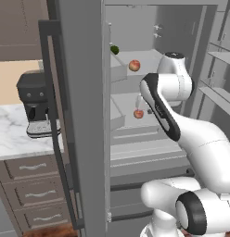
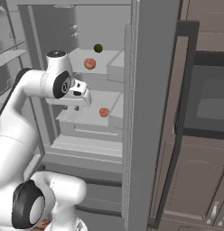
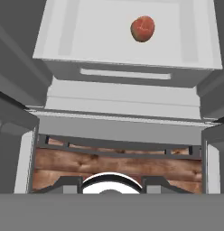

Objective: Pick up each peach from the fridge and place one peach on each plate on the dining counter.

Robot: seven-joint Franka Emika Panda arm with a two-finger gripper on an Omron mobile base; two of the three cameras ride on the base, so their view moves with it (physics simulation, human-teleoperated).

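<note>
1. Fridge [image 1: 79,115] is open, and the arm is reaching into it with the hand tilted down over the lower shelf [image 2: 89,115].
2. Gripper [image 2: 71,107]: the fingers sit under the hand in the right base view and are too small to read. I cannot tell how far apart they are. Nothing appears to be held.
3. Upper peach [image 1: 134,65] sits on the upper shelf [image 1: 144,58], toward its front. A dark green round item [image 1: 115,49] is further back on the same shelf, apart from the peach.
4. Lower peach [image 1: 138,113] sits on the lower shelf, just beside the hand in both base views and not touching it. In the hand view the lower peach is at the top right, resting alone on that pale shelf.
5. Progress: I judge neither peach has been picked, since both are on their shelves. The plates and dining counter are outside these views, so placement status can't be checked.
6. Remaining: grasp the lower peach (closest to the hand), carry it to a plate, return for the upper peach, and put it on the other plate. That is essentially the whole task.
7. Risk: the fruit is round on a smooth shelf, so an off-centre close may roll it away.
</note>
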